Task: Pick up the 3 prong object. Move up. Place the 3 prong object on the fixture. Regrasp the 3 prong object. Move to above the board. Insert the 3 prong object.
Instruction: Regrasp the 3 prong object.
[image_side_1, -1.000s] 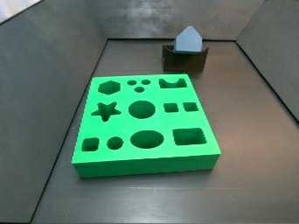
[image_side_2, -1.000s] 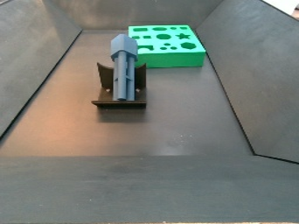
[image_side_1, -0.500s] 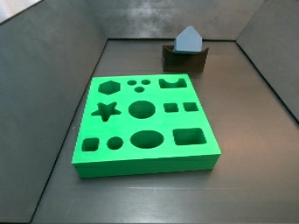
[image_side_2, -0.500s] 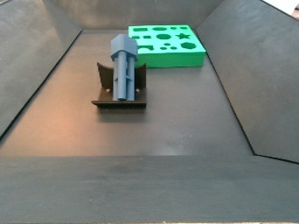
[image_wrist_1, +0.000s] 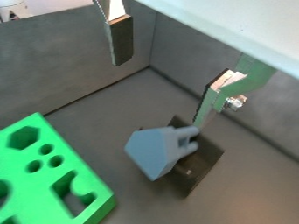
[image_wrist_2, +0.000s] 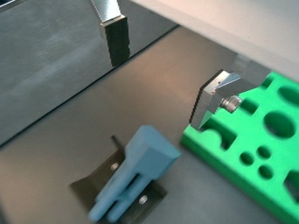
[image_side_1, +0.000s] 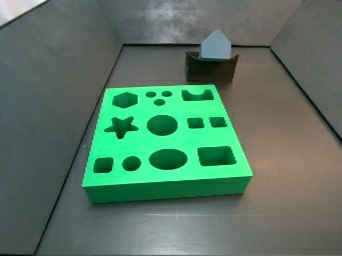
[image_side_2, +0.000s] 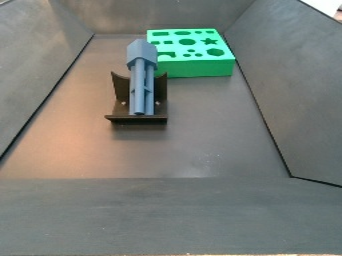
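The 3 prong object is a blue-grey piece resting in the notch of the dark fixture, beyond the far end of the green board. In a side view the object leans along the fixture, with the board behind. Both wrist views look down on the object. My gripper hangs open above it, clear of it, with nothing between the fingers. The side views do not show the gripper.
Grey walls slope up around the dark floor on all sides. In a wrist view the board lies close beside one finger. The fixture's base plate rests flat on the floor.
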